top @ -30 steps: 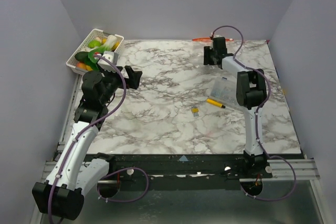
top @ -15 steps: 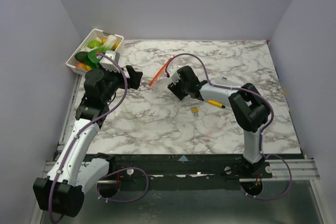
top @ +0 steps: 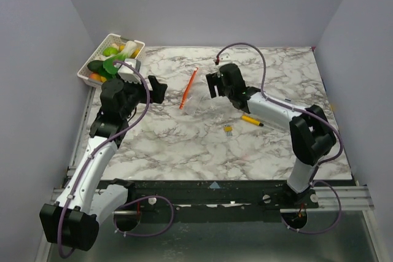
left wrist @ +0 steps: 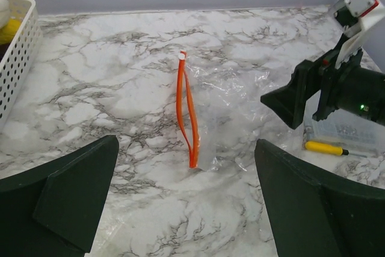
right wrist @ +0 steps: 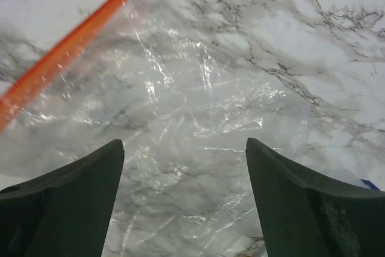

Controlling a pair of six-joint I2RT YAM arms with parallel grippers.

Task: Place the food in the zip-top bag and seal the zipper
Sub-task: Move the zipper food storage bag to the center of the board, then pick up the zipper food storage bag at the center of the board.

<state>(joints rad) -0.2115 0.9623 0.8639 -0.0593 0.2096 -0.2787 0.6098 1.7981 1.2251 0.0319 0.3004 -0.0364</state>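
The zip-top bag [top: 201, 97] lies flat in the middle of the table, its orange-red zipper [top: 188, 88] on the left edge. In the left wrist view the bag [left wrist: 231, 103] faces me with the zipper's [left wrist: 187, 112] two strips slightly parted. My right gripper [top: 214, 84] is open just above the bag's right part; its wrist view shows the bag [right wrist: 180, 88] and zipper [right wrist: 66, 49] below the spread jaws [right wrist: 183, 148]. My left gripper [top: 157, 89] is open and empty, left of the bag [left wrist: 185, 148]. The food [top: 109, 59] lies in the white basket [top: 131, 44].
A yellow-handled screwdriver [top: 252, 120] and a small yellow object [top: 228, 129] lie right of centre. A rigid clear box [left wrist: 344, 129] sits beneath the right arm. The basket's wall [left wrist: 18, 52] is at the far left of the left wrist view.
The right gripper brought the bag from the table's back edge to the middle, let it go, and has lifted slightly back. The left arm has barely moved.
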